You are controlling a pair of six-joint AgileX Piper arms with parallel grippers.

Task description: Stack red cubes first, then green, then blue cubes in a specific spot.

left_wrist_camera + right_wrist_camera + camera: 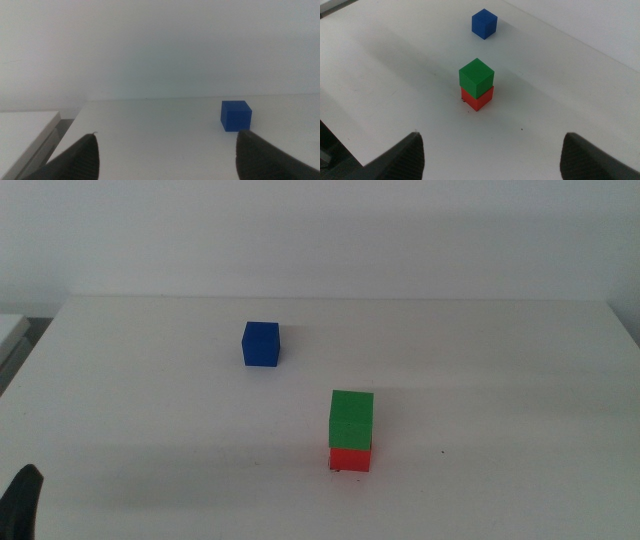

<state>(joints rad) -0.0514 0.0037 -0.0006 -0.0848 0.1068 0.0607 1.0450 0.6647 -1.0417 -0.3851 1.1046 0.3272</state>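
The green cube [351, 418] sits squarely on top of the red cube [350, 459], just right of the centre of the middle view and in its lower half, on the white table [500, 380]. The red cube rests on the tabletop, and only its lower front face shows beneath the green one. The blue cube [261, 343] stands alone on the table, up and to the left of the stack and well apart from it, in the upper middle of the frame. The left claw [167, 150] has its two dark jaws spread wide and holds nothing; in its wrist view the blue cube [235, 115] lies on the table beyond the jaws, nearer to one jaw than the other, and touches neither. In the middle view only a dark tip of this claw [22, 502] shows at the bottom left corner. The right claw [492, 152] is also wide open and empty; in its wrist view the green cube [476, 76] on the red cube [477, 98] stands beyond the gap between the jaws, apart from both, with the blue cube [484, 23] farther off behind the stack. A tiny dark speck [441, 451] marks the table just right of the stack.
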